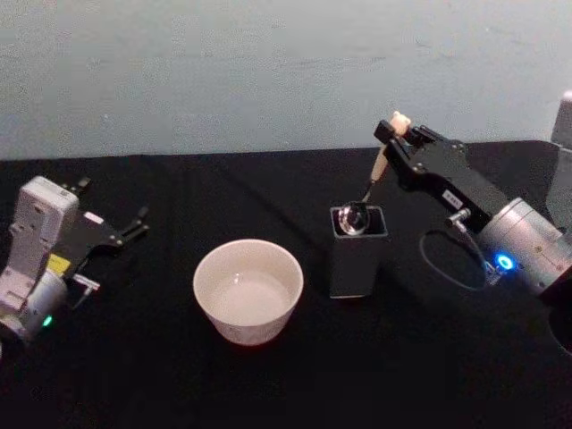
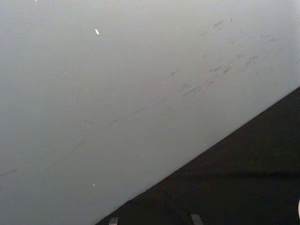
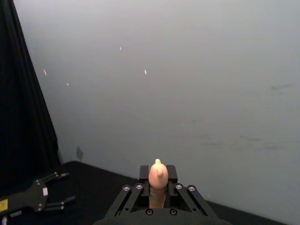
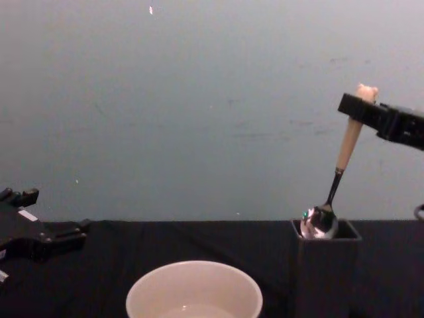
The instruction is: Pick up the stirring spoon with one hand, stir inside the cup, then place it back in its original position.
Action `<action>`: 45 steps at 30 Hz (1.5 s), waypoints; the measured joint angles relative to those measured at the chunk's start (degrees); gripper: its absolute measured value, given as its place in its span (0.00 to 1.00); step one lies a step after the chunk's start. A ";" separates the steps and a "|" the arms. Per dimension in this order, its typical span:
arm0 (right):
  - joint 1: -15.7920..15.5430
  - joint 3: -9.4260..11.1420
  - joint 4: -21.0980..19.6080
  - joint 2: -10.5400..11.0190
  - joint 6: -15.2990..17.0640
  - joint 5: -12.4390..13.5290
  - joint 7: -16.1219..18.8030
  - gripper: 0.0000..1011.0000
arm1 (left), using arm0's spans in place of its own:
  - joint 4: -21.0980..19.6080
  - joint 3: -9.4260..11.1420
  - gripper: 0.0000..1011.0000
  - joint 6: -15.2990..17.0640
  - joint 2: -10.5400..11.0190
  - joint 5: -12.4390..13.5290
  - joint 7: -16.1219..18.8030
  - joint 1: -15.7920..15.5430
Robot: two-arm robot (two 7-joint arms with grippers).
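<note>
Spoon [image 4: 346,142], holder [image 1: 351,264], cup [image 1: 250,332]: one each; right gripper [image 1: 391,132] clamps the spoon, left gripper [image 1: 141,222] spread apart.

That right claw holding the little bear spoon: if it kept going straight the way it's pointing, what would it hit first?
Most likely the pale wall. The right gripper, shut on the stirring spoon, faces the wall in its wrist view. Nothing else lies ahead of it, though the distance is unclear.
</note>
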 joint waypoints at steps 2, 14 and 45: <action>0.10 -0.12 0.39 -0.08 0.10 -0.19 0.00 0.21 | 0.00 0.00 0.99 0.00 0.00 0.00 0.00 0.00; 0.86 -1.08 4.09 -0.80 1.39 -1.46 0.13 0.21 | 0.00 0.00 0.99 0.00 0.00 0.00 0.00 0.00; 1.94 -2.34 9.30 -1.78 3.92 -2.44 0.69 0.21 | 0.00 0.00 0.99 0.00 0.00 0.00 0.00 0.00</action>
